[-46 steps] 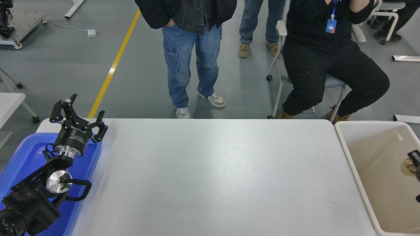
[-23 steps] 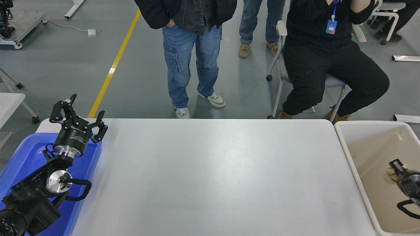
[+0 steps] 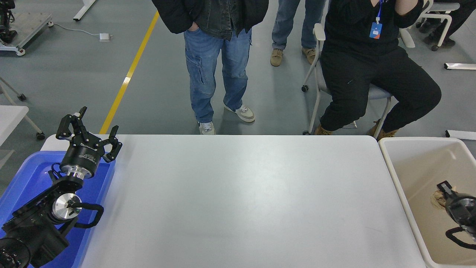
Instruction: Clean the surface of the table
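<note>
Right claw is releasing a tan wad over the beige bin. Left claw is hanging released. Risk: wad snagging on release, missing the bin, landing on the tabletop.

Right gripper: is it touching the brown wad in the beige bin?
Touching. Head view shows the right gripper meeting the crumpled brown wad over the beige bin, no gap visible.

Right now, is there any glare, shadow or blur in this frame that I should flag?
Head view: sharp overall; soft diffuse sheen across the middle of the table surface, nothing washed out; faint shadow beside the left gripper; right gripper, over the beige bin, is cropped by the frame edge, slightly soft.
</note>
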